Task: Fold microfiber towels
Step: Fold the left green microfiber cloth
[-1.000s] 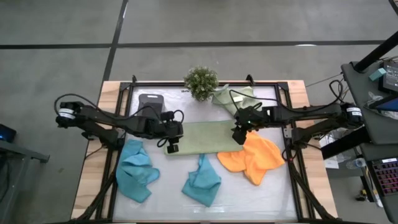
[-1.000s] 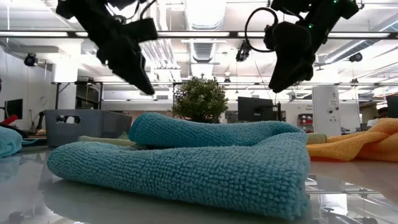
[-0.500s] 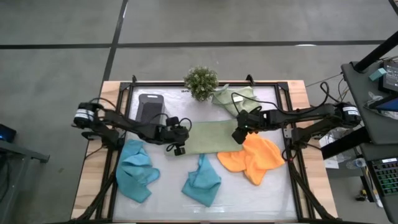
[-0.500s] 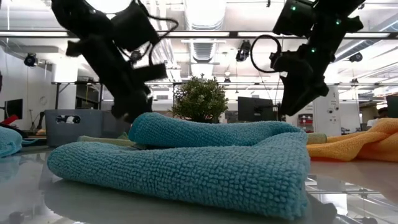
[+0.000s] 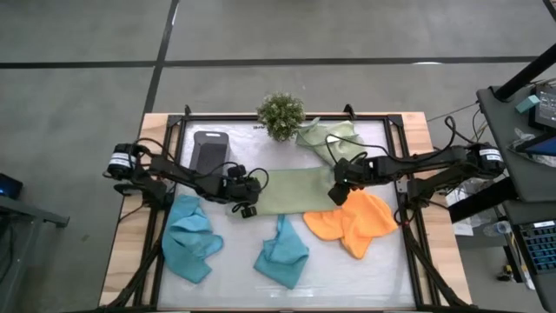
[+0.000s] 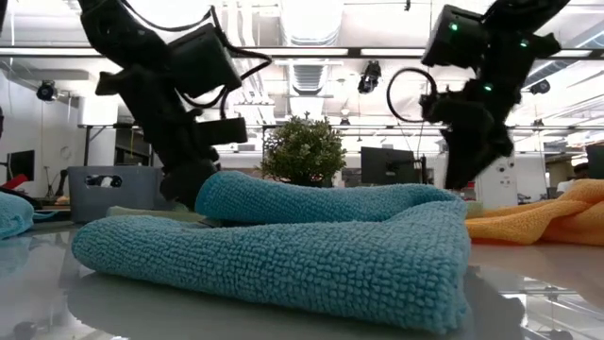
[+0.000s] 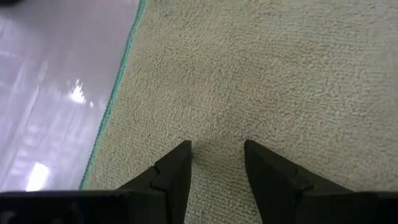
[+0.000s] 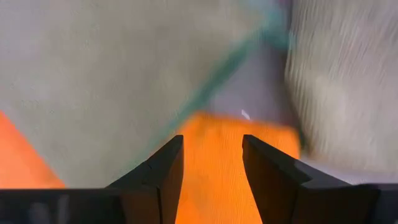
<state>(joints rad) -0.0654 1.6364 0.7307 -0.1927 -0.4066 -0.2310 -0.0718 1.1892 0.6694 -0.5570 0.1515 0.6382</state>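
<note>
A pale sage-green microfiber towel (image 5: 295,191) lies flat, folded into a long strip, mid-table. My left gripper (image 5: 248,209) is low over its left end, fingers open (image 7: 217,149) just inside the teal-stitched edge (image 7: 115,99). My right gripper (image 5: 337,196) hovers open (image 8: 212,143) above the strip's right end, where the orange towel (image 5: 352,222) begins. A second sage towel (image 5: 328,139) lies crumpled at the far side. Two teal towels (image 5: 191,239) (image 5: 282,252) lie bunched near the front; one of them (image 6: 283,246) hides the fingertips in the low view. My left gripper comes slanting down from the table's left at the sage towel's left end (image 7: 217,118), fingers apart. I cannot tell whether the fingertips (image 7: 183,155) touch the cloth.
A small bushy plant (image 5: 281,115) stands at the far edge and a dark grey tray (image 5: 208,149) at the far left. A black frame (image 5: 401,165) borders the glossy table. Bare surface lies along the near edge (image 5: 347,278).
Both grippers have come down toward the sage strip, the left one much lower and a little rightward over its left end. The right one has sunk over the right end and rolled at the wrist. The towels have not moved.
</note>
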